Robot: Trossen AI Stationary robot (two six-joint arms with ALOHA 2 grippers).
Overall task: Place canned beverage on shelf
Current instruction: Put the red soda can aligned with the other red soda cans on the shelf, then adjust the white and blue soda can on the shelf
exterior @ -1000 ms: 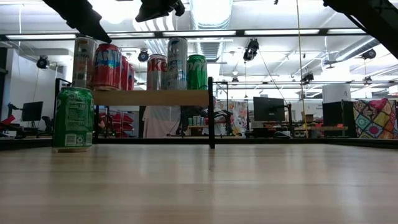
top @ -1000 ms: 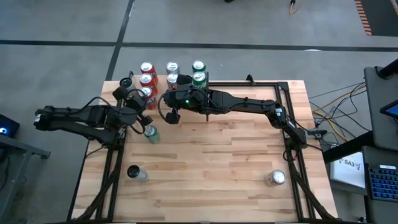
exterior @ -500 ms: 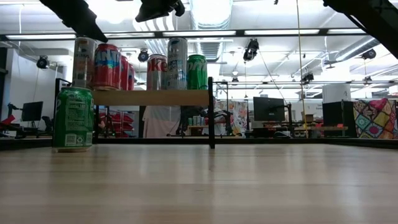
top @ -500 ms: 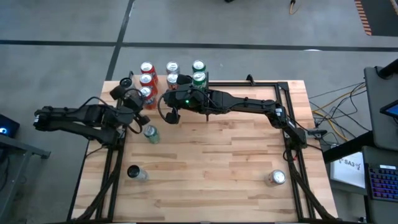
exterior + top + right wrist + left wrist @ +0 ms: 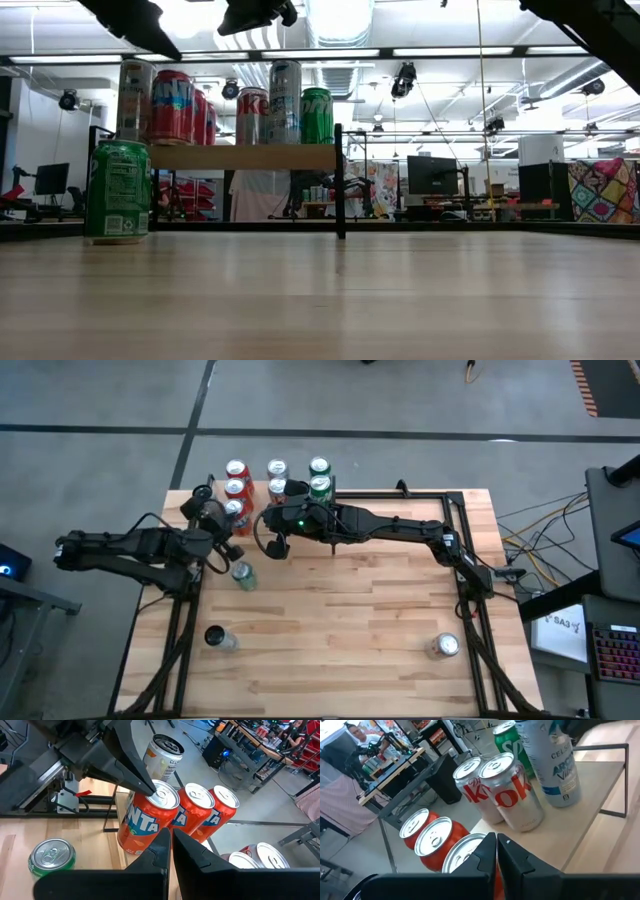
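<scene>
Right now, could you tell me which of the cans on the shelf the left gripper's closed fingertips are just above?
The orange Fanta can, at the shelf's end nearest the left arm. The left gripper has its shut tips just above that can's lid; the cans stand untouched.

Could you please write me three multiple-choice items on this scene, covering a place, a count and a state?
1. Where on the tabletop is the shelf?
A. far left corner
B. near right corner
C. centre

2. How many cans are on the tabletop, off the shelf?
A. one
B. three
C. five

3. How is the right gripper?
A. open wide
B. shut on a can
C. shut, holding nothing

Answers:
1 A: the shelf sits at the far left corner in the high view.
2 B: a green can, a near-left can and a near-right can.
3 C: the right gripper has its fingers together with nothing between them.
</scene>
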